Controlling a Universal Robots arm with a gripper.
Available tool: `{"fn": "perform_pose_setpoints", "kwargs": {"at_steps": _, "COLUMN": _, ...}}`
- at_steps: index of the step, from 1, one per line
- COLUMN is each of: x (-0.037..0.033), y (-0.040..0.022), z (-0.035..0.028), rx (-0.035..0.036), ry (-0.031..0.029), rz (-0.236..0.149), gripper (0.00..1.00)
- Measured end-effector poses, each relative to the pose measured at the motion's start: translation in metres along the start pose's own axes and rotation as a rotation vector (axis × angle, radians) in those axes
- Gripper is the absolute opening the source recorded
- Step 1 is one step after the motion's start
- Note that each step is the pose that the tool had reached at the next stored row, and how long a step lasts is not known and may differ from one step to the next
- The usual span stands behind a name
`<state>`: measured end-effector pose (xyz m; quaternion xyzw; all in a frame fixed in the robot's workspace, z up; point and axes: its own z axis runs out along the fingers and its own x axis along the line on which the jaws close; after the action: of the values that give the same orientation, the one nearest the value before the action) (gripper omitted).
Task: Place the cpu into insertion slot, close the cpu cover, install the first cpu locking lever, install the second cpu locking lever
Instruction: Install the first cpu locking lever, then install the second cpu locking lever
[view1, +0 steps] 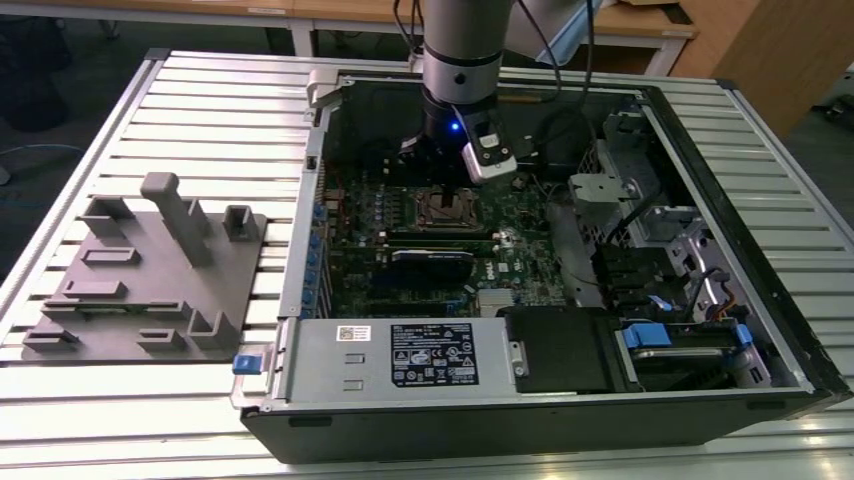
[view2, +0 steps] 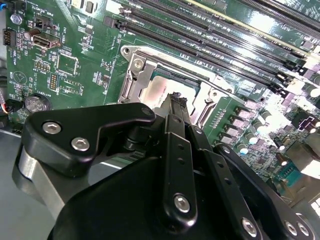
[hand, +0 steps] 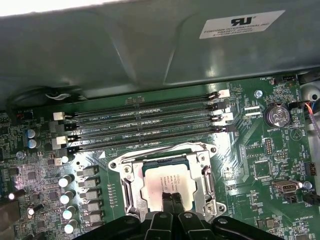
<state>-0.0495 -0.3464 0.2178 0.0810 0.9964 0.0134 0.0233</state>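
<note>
Exterior view: my arm reaches down into an open computer case (view1: 561, 400) lying on a slatted metal tabletop (view1: 214, 90); my hand (view1: 447, 190) hangs just above the insertion slot (view1: 447, 208) on the motherboard (view1: 534, 240).
Hand state: fingertips pinched together, no gap between them in either wrist view; nothing clamped that I can make out.
Cpu: the cpu (hand: 162, 181) sits flat inside the socket, silver face up; my fingertips (hand: 171, 199) are at its near edge, touching or just above, cannot tell which.
Cpu cover: the cpu cover (hand: 205, 170) looks folded down around the chip, its window framing the metal face.
Levers: too hidden behind my hand to judge whether either is latched.
Step in hand, my judgement: pressing or checking the seat. Do it well by staying square to the chip, pushing lightly, keeping clear of the memory slots (hand: 145, 125) just beside the socket.
Surface: ribbed aluminium slats; a grey fixture block (view1: 147, 280) lies on them at the exterior view's left, well apart from the case.
Room: wooden desks behind, dark floor.
</note>
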Motion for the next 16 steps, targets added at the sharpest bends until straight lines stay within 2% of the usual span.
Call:
{"fn": "perform_pose_setpoints", "kwargs": {"at_steps": 9, "x": -0.0023, "y": 0.0004, "z": 0.0000, "rx": 0.0000, "ry": 0.0000, "rz": -0.001, "gripper": 0.11}}
{"fn": "perform_pose_setpoints", "kwargs": {"at_steps": 14, "x": -0.0024, "y": 0.0005, "z": -0.0018, "rx": -0.0003, "ry": -0.0001, "rz": -0.001, "gripper": 0.11}}
{"fn": "perform_pose_setpoints", "kwargs": {"at_steps": 16, "x": -0.0026, "y": 0.0006, "z": -0.0056, "rx": -0.0001, "ry": 0.0000, "rz": -0.001, "gripper": 0.11}}
